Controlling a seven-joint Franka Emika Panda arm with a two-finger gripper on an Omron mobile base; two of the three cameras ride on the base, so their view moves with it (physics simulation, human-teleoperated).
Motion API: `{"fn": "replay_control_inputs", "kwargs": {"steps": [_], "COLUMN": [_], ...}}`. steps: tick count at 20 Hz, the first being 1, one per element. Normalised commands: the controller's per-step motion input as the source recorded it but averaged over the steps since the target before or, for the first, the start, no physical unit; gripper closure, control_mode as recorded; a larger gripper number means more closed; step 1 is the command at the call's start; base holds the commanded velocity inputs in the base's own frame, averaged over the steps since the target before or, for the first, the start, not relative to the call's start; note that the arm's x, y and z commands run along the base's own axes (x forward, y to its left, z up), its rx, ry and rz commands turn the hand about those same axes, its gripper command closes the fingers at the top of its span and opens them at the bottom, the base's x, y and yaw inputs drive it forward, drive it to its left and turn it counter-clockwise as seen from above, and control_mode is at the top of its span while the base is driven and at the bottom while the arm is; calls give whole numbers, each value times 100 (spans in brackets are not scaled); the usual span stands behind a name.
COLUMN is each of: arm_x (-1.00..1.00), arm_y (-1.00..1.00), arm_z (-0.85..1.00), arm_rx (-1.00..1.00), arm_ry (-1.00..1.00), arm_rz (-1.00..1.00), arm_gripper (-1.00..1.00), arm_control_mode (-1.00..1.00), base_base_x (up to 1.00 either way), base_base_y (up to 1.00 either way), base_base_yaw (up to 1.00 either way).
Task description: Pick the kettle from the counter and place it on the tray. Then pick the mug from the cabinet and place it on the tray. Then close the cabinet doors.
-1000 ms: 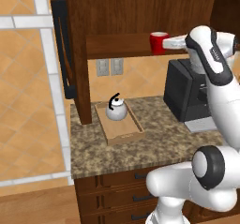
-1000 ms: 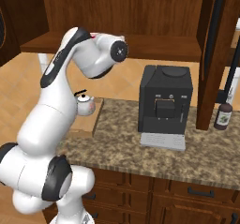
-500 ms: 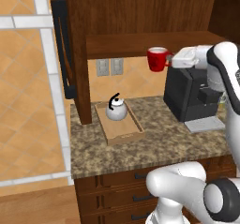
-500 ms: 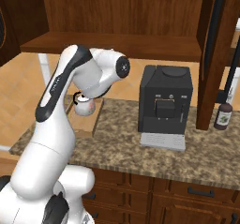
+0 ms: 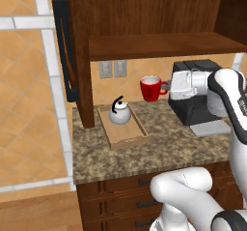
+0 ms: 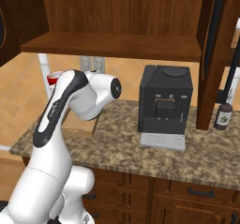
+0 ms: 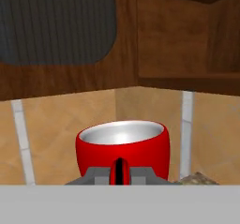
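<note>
The red mug (image 5: 152, 88) hangs in the air below the cabinet (image 5: 159, 44) shelf, just right of the tray (image 5: 126, 132) and above the counter (image 5: 159, 143). My gripper (image 5: 167, 86) is shut on its handle, reaching in from the right. In the hand view the mug (image 7: 123, 152) sits upright right in front of the gripper (image 7: 119, 173), its white inside showing. The silvery kettle (image 5: 119, 113) stands on the far end of the light-wood tray. From the right base view my arm hides all of the mug (image 6: 52, 78) but its rim. The left cabinet door (image 5: 65, 46) stands open.
A black coffee machine (image 5: 198, 99) stands on the counter right of the mug, also seen as the coffee machine (image 6: 165, 103). A dark bottle (image 6: 223, 116) stands at the far right by the right open door (image 6: 213, 54). Wall sockets (image 5: 112, 69) are behind the tray.
The mug, held in my gripper, has come off the cabinet shelf and moved down and to the left, toward the tray. The kettle and tray have not moved.
</note>
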Motion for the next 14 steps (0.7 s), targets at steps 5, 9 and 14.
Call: {"fn": "replay_control_inputs", "kwargs": {"steps": [5, 9, 14], "arm_x": [-4, 0, 9], "arm_y": [40, 23, 7], "arm_z": [-78, -72, -64], "arm_rx": [-5, -3, 0], "arm_ry": [0, 0, -1], "arm_rz": [15, 15, 15], "arm_gripper": [100, 100, 100], "arm_control_mode": [-100, -100, -100], "base_base_x": [0, 0, 0], "base_base_y": [0, 0, 0], "base_base_yaw": [0, 0, 0]}}
